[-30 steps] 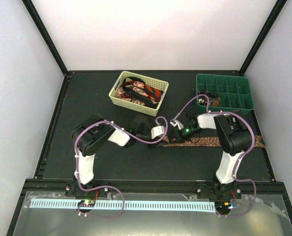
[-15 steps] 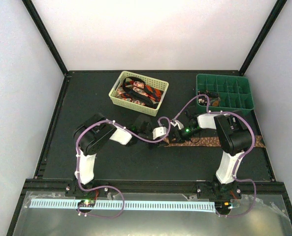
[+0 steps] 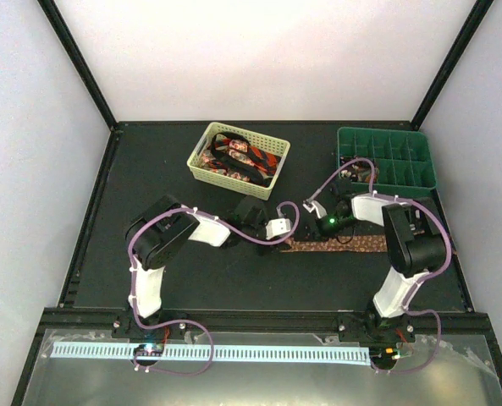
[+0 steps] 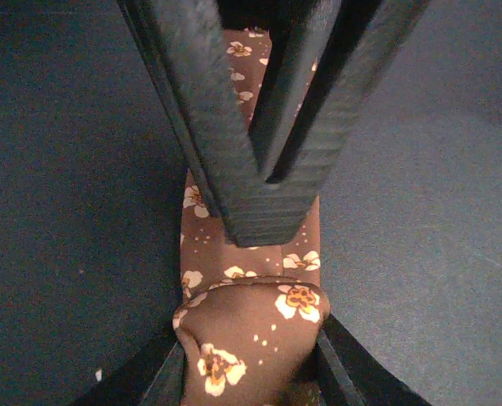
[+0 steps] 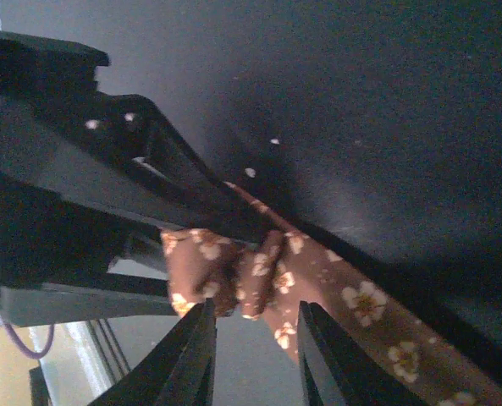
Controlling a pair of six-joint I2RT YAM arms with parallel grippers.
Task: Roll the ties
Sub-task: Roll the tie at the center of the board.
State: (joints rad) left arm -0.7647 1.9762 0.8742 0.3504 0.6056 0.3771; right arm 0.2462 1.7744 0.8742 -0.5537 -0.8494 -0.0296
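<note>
Brown tie (image 4: pixel 251 338), cream-and-orange blossoms and tiny pale dots scattered all over it. The table (image 3: pixel 191 271) is black. Red-and-black patterned ties (image 3: pixel 242 159), a pale yellow lattice basket (image 3: pixel 201 169), and the tray (image 3: pixel 386 182) is deep green.

The basket (image 3: pixel 219 177) holds ties (image 3: pixel 242 156) at back centre. The tray (image 3: pixel 382 131) stands to its right, and one tie (image 3: pixel 365 244) lies before the tray.

- tie (image 4: pixel 251 338) — soft matt cloth, brown with a printed flower pattern
- table (image 3: pixel 149 169) — dull black, smooth
- basket (image 3: pixel 225 176) — pale yellow plastic lattice
- tray (image 3: pixel 424 188) — green plastic, slight gloss
- right gripper (image 4: pixel 266 222) fingers (image 4: pixel 217 118) — black matt plastic, finely ridged
- arm covers (image 3: pixel 145 288) — white, smooth, glossy plastic
</note>
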